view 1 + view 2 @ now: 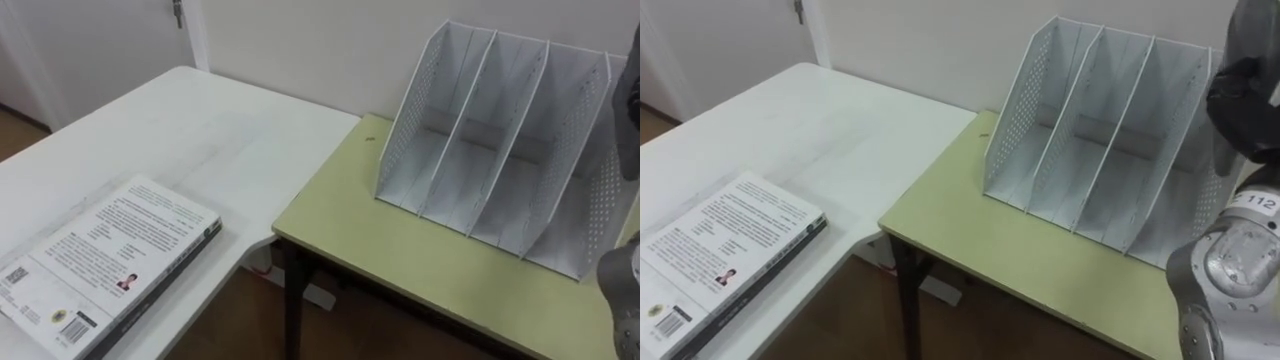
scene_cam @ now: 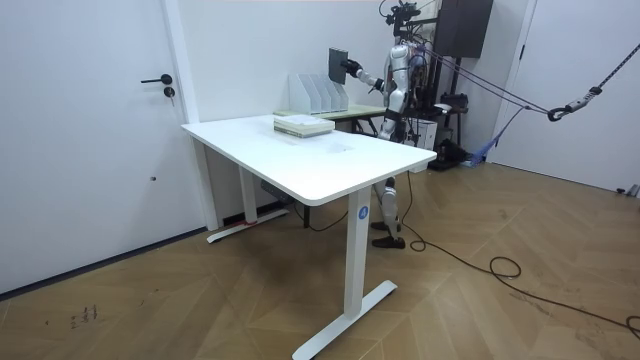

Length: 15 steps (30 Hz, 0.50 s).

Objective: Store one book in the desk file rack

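My right hand [image 2: 351, 68] is clamped on the book [image 2: 337, 62], held upright at the frame's upper right. The file rack [image 1: 1100, 140] stands just below it, slots open.

On my left a white rectangular table [image 1: 200, 140] with a smooth top butts against a pale green table [image 1: 400, 250] with a dark frame. The room view shows a white door [image 2: 90, 130] with a dark lever handle [image 2: 157, 80], above a brown wooden plank floor [image 2: 500, 310].
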Motion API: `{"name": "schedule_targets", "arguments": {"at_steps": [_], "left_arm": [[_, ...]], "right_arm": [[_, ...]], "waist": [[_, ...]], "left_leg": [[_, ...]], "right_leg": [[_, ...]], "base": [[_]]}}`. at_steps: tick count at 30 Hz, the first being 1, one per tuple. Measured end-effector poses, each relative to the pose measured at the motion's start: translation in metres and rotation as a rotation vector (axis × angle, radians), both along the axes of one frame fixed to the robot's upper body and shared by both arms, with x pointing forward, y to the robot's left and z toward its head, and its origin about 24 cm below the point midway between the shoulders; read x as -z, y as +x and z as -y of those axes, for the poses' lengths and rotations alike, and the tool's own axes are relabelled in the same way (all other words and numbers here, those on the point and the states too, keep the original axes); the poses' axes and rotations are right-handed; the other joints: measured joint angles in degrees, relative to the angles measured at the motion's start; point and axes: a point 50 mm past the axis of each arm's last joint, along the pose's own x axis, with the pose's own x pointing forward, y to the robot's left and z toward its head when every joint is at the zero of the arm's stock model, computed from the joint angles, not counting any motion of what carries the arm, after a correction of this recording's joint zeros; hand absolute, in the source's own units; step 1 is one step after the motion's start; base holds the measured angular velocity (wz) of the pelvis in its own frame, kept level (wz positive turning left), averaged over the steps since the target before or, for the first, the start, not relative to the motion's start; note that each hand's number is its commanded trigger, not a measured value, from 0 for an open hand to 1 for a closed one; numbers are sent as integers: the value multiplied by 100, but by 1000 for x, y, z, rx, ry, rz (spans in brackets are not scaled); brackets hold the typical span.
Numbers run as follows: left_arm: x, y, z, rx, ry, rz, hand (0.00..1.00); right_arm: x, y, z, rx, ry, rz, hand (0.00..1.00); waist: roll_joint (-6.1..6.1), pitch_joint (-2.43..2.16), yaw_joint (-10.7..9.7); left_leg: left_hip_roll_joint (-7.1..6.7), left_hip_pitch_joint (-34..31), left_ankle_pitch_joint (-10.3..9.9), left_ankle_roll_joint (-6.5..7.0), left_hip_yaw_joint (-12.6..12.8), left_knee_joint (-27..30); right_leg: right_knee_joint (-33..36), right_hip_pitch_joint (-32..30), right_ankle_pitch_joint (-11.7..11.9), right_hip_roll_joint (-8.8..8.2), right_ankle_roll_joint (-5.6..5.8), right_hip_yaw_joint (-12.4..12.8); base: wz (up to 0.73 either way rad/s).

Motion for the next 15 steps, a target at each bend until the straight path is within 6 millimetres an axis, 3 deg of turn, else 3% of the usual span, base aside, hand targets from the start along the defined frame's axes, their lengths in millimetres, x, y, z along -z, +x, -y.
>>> {"name": "schedule_targets", "arguments": {"at_steps": [15], "left_arm": [[0,-1,-1,2,-20,-8,0]], "right_arm": [[-10,5,-2,-1,-51,12,100]], "waist": [[-10,-12,30]], "left_leg": [[1,2,0,0,-4,-1]], "right_leg": [[3,3,0,-6,0,-42]], "base": [[0]]}}
